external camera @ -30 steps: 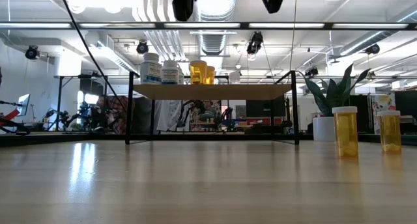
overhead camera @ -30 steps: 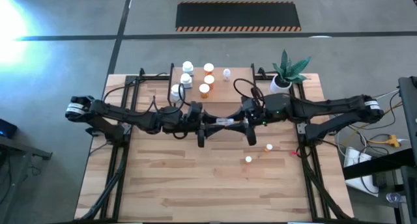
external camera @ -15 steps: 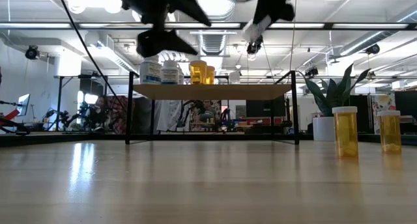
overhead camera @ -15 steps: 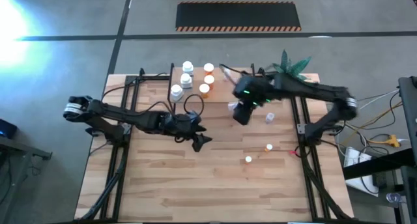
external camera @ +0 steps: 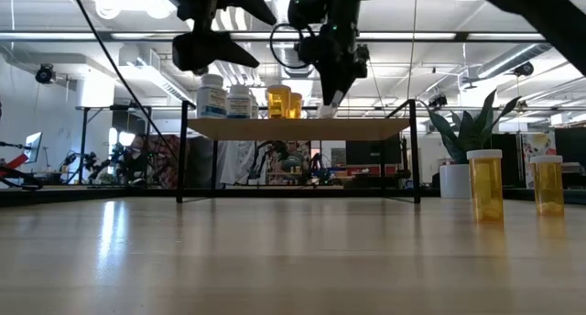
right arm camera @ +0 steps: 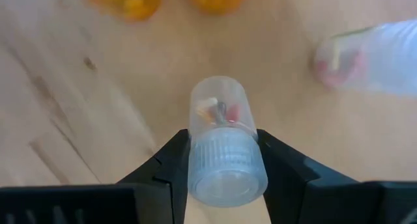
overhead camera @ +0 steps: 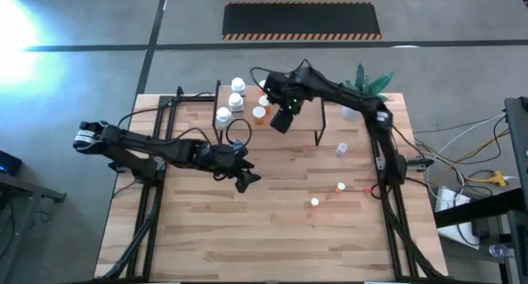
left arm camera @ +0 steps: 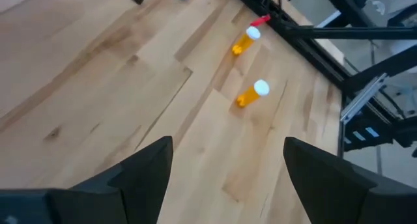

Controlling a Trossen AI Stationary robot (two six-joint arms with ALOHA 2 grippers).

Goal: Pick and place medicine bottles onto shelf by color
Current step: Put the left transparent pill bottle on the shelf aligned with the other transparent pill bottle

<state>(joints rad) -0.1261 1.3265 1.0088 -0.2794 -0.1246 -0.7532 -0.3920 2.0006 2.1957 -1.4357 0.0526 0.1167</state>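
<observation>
The right gripper point(right arm camera: 225, 160) was clamped on a small clear plastic pill bottle with a ribbed white cap point(right arm camera: 223, 140), its two dark fingers point(right arm camera: 163, 165) pressing the sides just at the cap. It hung over the low light-wood shelf on thin black legs point(overhead camera: 304, 119) toward the far edge of the surface, near the orange bottles point(overhead camera: 259, 113) and white bottles point(overhead camera: 236, 85) already standing there. The bottle looked light and rigid, with smooth walls that could slip. The ribbed cap and the shoulder under it seemed the surest place to hold, and a moderate squeeze should do. The left gripper point(overhead camera: 245, 180) hovered with its fingers apart and nothing between them over the middle of the surface. The right wrist view showed a few pills inside the held bottle and another pale bottle point(right arm camera: 374, 58) lying near on the board. The high view showed only an arm over the shelf. The left wrist view gave two orange bottles with white caps point(left arm camera: 251, 94) standing upright toward the right edge. The low view showed what seemed the same pair as upright.
</observation>
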